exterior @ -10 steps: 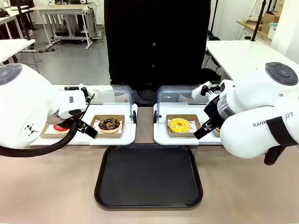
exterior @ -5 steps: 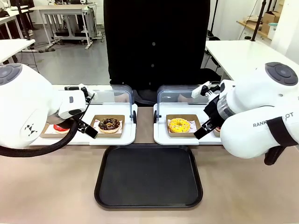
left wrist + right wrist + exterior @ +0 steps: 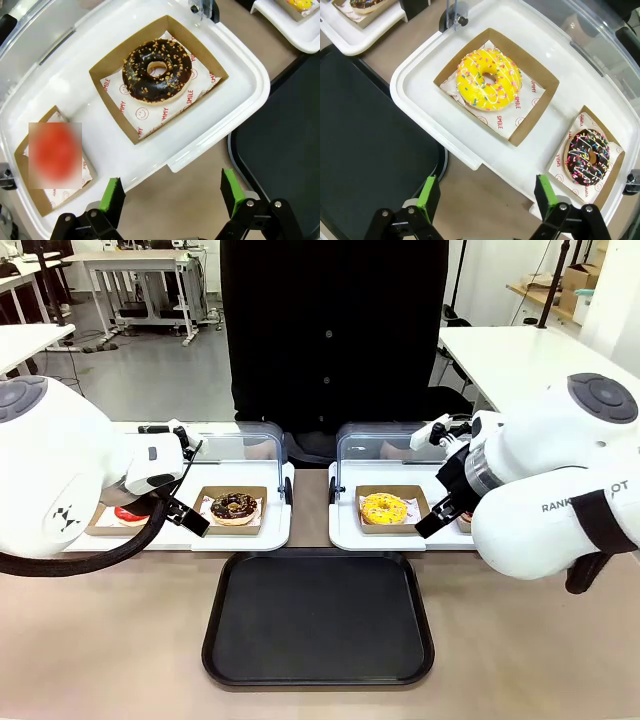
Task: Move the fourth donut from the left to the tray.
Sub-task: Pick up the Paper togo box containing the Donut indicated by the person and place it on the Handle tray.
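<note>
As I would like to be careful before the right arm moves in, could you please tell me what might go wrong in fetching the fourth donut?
1. The open right fingers hang nearer the fourth donut than the yellow donut, but they could still close on the wrong one.
2. The fourth donut lies in a shallow cardboard holder at the white display tray's end, with the clear lid raised behind; the fingers might smear the glaze or clip the lid.
</note>
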`<state>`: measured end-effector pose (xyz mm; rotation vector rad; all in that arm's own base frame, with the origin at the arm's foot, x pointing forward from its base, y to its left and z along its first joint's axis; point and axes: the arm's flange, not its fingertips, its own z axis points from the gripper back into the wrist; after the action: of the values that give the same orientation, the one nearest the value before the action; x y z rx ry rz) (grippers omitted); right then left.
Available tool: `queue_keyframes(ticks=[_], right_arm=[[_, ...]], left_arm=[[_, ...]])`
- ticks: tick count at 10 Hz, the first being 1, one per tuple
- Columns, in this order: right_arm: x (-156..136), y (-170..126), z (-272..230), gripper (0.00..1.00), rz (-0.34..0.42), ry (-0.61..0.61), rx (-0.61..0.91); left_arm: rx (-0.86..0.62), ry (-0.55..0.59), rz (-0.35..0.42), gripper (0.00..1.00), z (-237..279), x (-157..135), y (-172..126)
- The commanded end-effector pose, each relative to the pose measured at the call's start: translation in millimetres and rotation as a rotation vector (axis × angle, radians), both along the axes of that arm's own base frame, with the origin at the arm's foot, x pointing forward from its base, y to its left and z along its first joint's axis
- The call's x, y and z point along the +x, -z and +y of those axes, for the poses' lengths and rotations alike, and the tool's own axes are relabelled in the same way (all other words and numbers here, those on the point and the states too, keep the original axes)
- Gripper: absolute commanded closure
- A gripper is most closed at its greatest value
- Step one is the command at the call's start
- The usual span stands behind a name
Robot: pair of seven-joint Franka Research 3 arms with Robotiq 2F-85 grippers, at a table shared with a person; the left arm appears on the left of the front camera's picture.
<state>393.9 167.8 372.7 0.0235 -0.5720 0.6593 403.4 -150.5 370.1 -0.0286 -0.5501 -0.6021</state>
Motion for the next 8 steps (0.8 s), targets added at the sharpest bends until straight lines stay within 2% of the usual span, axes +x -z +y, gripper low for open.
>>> queue_keyframes(ticks=[1, 3, 4, 6, 8], right_arm=[[1, -39, -22, 0.0, -0.046, 0.009, 0.078], [0, -88, -71, 0.0, -0.074, 0.025, 0.207], [-1, -109, -108, 0.0, -0.074, 0.015, 0.293], [-1, -127, -176, 0.0, -0.077, -0.066, 0.415], [-3, -127, -249, 0.0, -0.106, -0.143, 0.534]], left_arm=[[-0.051, 0.0, -0.009, 0.0, 21, 1, -26], [-0.178, 0.031, 0.015, 0.0, 75, 7, -73], [-0.257, 0.119, 0.054, 0.0, 113, 8, -91], [-0.357, 0.177, 0.063, 0.0, 186, 12, -105], [-0.478, 0.32, 0.038, 0.0, 255, 5, -108]])
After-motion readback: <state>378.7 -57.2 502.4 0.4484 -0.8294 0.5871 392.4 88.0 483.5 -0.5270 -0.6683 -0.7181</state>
